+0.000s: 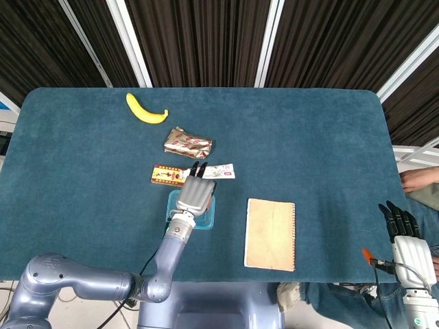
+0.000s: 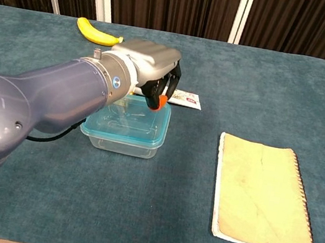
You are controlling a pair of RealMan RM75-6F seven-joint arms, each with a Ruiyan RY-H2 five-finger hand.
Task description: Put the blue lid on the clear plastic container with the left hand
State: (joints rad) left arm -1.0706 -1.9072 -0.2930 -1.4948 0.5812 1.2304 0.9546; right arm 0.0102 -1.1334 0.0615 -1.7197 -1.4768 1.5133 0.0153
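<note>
The clear plastic container (image 2: 123, 137) stands left of the table's middle, and the blue lid (image 2: 160, 126) lies on top of it. My left hand (image 2: 151, 69) is over the container's far right part, its fingers hanging down at the lid's rear edge and holding nothing. Whether the fingers touch the lid I cannot tell. From the head view the left hand (image 1: 194, 194) covers most of the container (image 1: 172, 205). My right hand (image 1: 406, 241) is raised at the table's right front corner, off the table, with its fingers stretched out and nothing in them.
A tan notebook (image 2: 263, 193) lies to the right of the container. Behind the container are a small box (image 1: 167, 176), a white sachet (image 1: 219, 171) and a foil snack packet (image 1: 188, 143). A banana (image 1: 145, 111) lies far back left. A person's hand (image 1: 418, 179) shows at the right edge.
</note>
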